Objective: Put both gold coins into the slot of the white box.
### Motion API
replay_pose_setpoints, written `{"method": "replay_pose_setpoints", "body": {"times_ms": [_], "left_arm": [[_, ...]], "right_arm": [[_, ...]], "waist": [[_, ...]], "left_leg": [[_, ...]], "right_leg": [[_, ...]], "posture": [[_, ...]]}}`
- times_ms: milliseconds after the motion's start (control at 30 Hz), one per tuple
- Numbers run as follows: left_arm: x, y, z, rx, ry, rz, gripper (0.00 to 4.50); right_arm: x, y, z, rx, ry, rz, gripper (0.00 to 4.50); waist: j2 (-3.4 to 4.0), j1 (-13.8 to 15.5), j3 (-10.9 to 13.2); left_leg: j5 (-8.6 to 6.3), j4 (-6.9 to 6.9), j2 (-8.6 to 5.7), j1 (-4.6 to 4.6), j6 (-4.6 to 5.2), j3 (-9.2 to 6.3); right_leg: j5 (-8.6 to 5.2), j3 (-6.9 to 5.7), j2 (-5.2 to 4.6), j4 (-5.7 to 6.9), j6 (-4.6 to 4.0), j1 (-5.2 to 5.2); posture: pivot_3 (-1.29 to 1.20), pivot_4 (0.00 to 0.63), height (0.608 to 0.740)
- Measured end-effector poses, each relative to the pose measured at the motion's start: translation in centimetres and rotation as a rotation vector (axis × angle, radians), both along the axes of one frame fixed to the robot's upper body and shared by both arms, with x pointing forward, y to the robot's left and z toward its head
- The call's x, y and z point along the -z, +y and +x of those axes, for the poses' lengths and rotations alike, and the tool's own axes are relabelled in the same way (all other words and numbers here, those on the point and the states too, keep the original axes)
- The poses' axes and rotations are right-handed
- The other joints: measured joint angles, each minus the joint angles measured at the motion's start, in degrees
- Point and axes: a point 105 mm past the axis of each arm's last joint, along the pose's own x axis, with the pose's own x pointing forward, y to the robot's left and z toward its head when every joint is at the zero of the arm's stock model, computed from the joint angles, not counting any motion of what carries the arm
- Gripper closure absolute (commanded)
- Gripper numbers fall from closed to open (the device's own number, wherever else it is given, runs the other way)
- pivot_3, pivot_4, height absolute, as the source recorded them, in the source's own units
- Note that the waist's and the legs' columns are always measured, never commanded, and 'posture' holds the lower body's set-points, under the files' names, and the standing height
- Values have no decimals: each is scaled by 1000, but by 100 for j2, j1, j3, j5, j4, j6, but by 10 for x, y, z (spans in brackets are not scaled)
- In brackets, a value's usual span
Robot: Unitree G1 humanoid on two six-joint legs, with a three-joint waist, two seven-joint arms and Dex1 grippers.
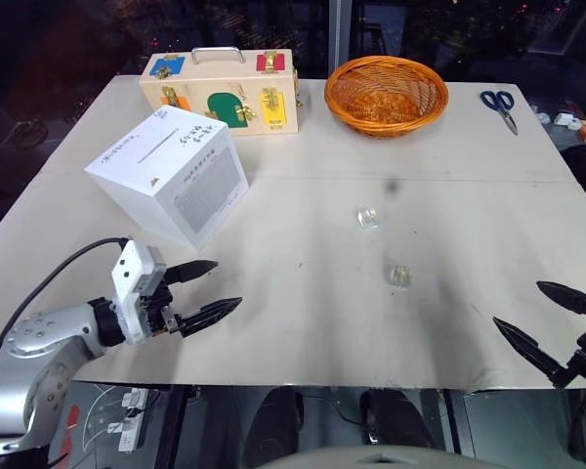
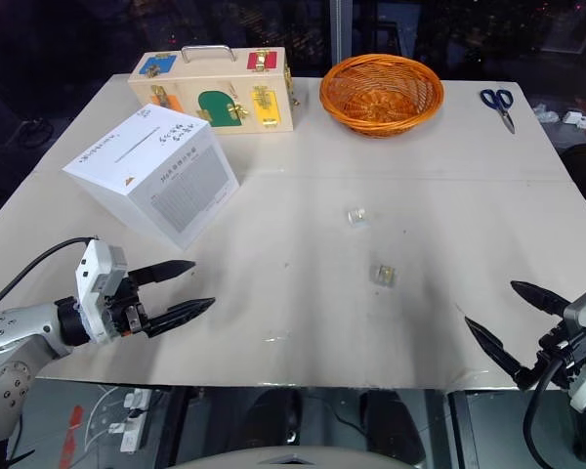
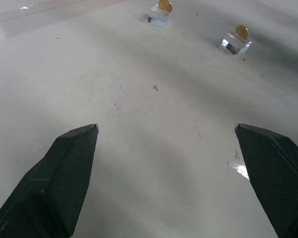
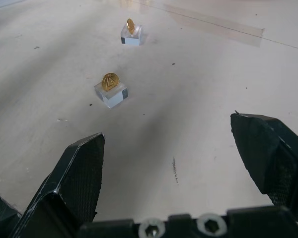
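White box [image 1: 168, 174] with black handwriting, grey fine-print panel, small orange triangle, thin dark slot [image 1: 148, 149]. Gold coins [image 4: 110, 81] [image 4: 130, 25], shiny, on clear blocks [image 4: 111, 94]. Pale wooden case [image 1: 220, 91], patches of blue, red, green, yellow, orange. Orange woven basket [image 1: 386, 95]. Blue-handled scissors [image 1: 499, 107]. Off-white table [image 1: 303, 283].

White box [image 2: 151, 174] w/ slot [image 2: 137, 147] on top, table's [image 2: 303, 322] left. Two clear blocks [image 2: 356, 216] [image 2: 384, 275] mid-table. Left gripper [image 2: 184, 289] & right gripper [image 2: 506, 322] spread wide at near edge, nothing held. Basket [image 2: 381, 94], wooden case [image 2: 213, 90], scissors [image 2: 499, 106] at far side.
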Motion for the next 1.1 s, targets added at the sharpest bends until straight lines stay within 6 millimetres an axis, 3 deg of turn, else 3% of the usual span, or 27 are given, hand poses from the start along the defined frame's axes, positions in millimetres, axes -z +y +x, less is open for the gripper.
{"method": "replay_pose_setpoints", "body": {"times_ms": [67,133,167,200,267,367,433,500,733,800,1100], "left_arm": [[-1,-1,0,7,0,-6,0],[-10,-11,8,71,-25,-48,0],[-19,-20,9,131,-49,-69,0],[-20,-22,9,140,-53,-72,0],[-32,-39,6,259,-107,-79,0],[-35,-49,5,333,-108,-81,0],[-39,-59,3,408,-114,-74,0],[-37,-65,2,452,-99,-69,0],[-37,-79,4,506,-95,-61,0],[-35,-80,4,508,-83,-62,0],[-36,-82,4,499,-84,-47,0]], "right_arm": [[0,3,4,12,-5,7,44],[-1,27,25,36,-44,30,44],[-6,50,35,22,-63,62,44],[-6,53,37,19,-63,69,44],[-5,90,46,-19,-11,154,44],[1,107,53,-15,52,197,44],[4,122,54,-30,97,227,577],[12,125,54,-9,158,237,1329],[27,125,63,40,244,179,1329],[32,125,66,53,269,168,2192],[24,130,75,71,247,154,2192]], "waist": [[0,-1,0],[-15,-23,-5],[-15,-46,-4],[-16,-55,-5],[-14,-44,-4],[-27,-27,2],[-26,-18,2],[-25,-16,3],[-23,-53,4],[-23,-60,5],[-22,-47,5]], "left_leg": [[0,-1,0,2,0,1],[0,3,7,1,-1,-3],[1,2,9,1,-1,-1],[1,2,9,3,-1,0],[0,-5,6,-8,-1,1],[0,-7,6,-36,-1,-13],[0,-2,3,-69,-1,-17],[0,0,1,-83,-1,-19],[-1,1,3,-76,0,-19],[-1,2,4,-77,0,-18],[0,2,4,-87,0,-16]], "right_leg": [[0,1,0,0,0,1],[0,1,10,6,0,-5],[2,6,12,7,-2,-9],[2,8,13,7,-1,-8],[2,10,13,0,-6,-14],[2,-5,13,-7,-6,-31],[3,-9,8,-5,-5,-62],[4,-13,4,-8,-4,-70],[4,-12,12,0,-3,-71],[4,-10,12,0,-3,-72],[4,-9,11,0,-3,-82]], "posture": [[0,150,726],[0,150,726],[0,150,726],[0,150,726],[0,150,726],[0,150,726],[0,150,726],[0,150,726],[0,150,726],[0,150,726],[0,150,726]]}}
